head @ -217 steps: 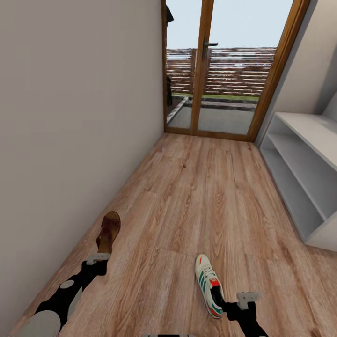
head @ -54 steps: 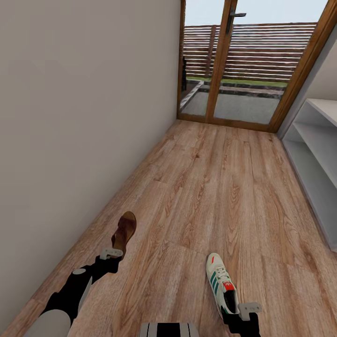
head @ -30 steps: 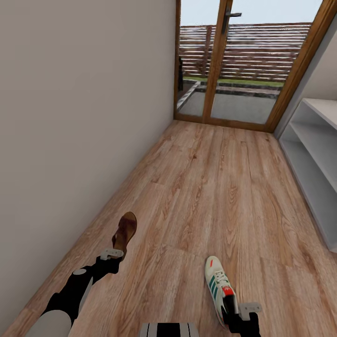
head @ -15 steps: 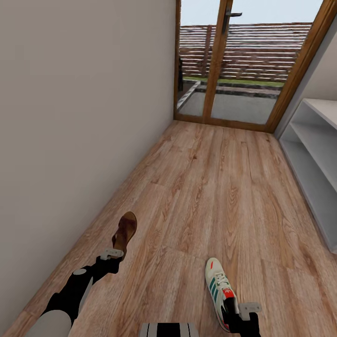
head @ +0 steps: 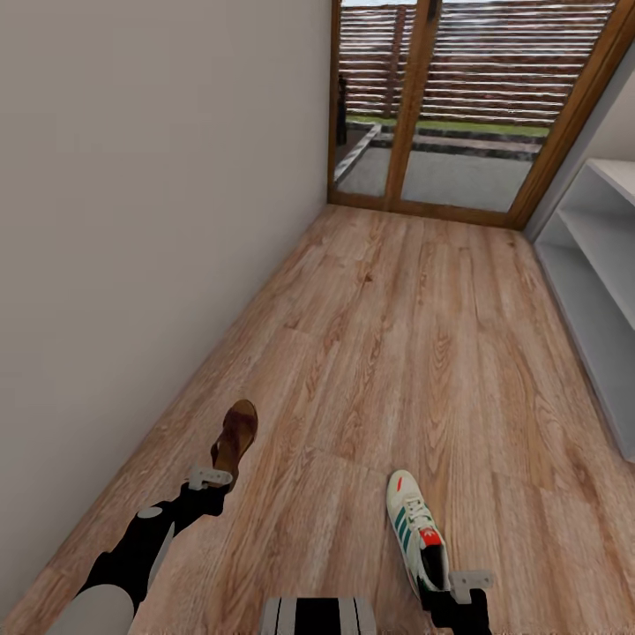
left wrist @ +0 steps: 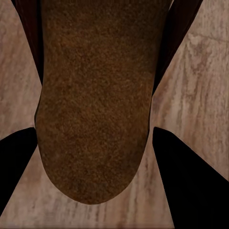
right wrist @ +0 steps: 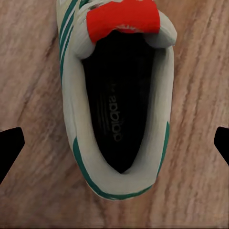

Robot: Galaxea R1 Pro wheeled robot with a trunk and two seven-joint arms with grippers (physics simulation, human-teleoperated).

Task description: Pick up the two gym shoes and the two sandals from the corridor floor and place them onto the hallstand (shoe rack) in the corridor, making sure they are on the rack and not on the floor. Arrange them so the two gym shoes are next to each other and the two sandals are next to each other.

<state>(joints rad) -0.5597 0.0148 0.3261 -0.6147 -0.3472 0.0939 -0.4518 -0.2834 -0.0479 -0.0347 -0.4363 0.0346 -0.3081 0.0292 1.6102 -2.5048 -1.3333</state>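
Head view: the camera has tipped down since half a second ago, cropping the door's top; the sneaker hasn't budged. One brown leather sandal (head: pixel 234 441) is held by the left gripper near the wall, one white sneaker with green stripes (head: pixel 416 529) beside it, heel partly hidden by the right gripper (head: pixel 467 584). The grey shoe rack (head: pixel 593 265) is cut off at right.

Left wrist: the left gripper (left wrist: pixel 95 157) is closed, its dark fingers (left wrist: pixel 191 181) holding the sandal heel.

Right wrist: jaws wide around the sneaker heel.
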